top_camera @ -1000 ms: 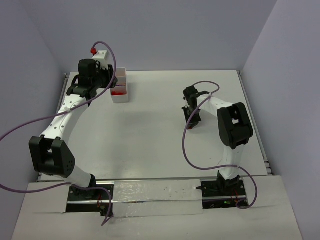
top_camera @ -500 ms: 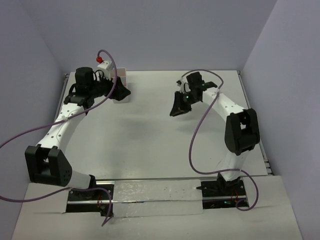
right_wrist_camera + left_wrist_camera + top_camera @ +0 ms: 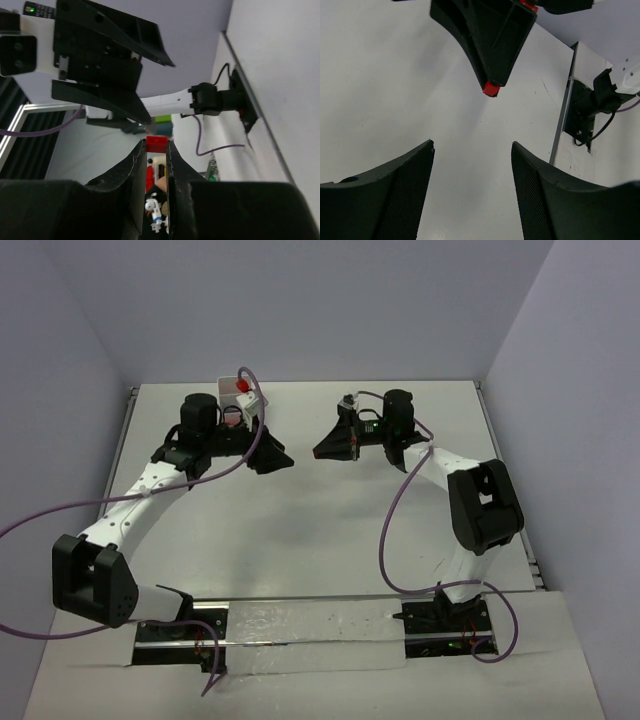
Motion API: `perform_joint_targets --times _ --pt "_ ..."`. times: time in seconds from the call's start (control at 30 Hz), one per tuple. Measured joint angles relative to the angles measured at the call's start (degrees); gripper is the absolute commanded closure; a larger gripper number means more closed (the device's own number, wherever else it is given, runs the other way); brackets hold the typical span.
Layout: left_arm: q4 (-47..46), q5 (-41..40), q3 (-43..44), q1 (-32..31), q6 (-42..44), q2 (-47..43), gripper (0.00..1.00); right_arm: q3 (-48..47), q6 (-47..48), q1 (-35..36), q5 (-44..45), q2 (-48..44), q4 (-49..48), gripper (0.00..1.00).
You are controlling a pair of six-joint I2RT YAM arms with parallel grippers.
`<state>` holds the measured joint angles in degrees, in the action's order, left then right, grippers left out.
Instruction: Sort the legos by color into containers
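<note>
My right gripper (image 3: 320,451) is shut on a small red lego brick (image 3: 157,142), held at its fingertips above the table. It points left at my left gripper (image 3: 277,461), which is open and empty and points right, a short gap away. In the left wrist view the right gripper (image 3: 490,85) hangs ahead with the red brick (image 3: 491,89) at its tip, above my spread fingers (image 3: 420,165). The white tray is partly hidden behind the left arm. More red legos lie in the tray.
The white table (image 3: 330,530) is walled at the back and both sides by lilac panels. Purple cables (image 3: 385,540) loop off both arms. The right arm's base mount (image 3: 590,105) sits at the table edge.
The left gripper has left the tray and swung right toward the middle. The right gripper has lifted and swung left with the red brick. The two now face each other.
</note>
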<state>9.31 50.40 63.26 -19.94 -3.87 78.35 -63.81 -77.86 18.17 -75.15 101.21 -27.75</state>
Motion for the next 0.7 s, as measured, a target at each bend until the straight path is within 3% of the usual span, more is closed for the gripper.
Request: perform_joint_targets --times 0.13,0.27,0.7 --pt "-1.39 0.06 0.17 -2.58 -0.12 0.38 0.36 0.46 -10.39 0.07 -1.42 0.19 -11.46 1.00" --pt "-2.56 -0.11 1.21 -3.74 -0.07 1.81 0.38 0.46 -14.78 0.17 -2.01 0.19 -16.06 1.00" --pt "-4.37 -0.29 4.91 -6.56 -0.29 4.46 0.44 0.50 -14.49 0.28 -2.37 0.31 -13.91 1.00"
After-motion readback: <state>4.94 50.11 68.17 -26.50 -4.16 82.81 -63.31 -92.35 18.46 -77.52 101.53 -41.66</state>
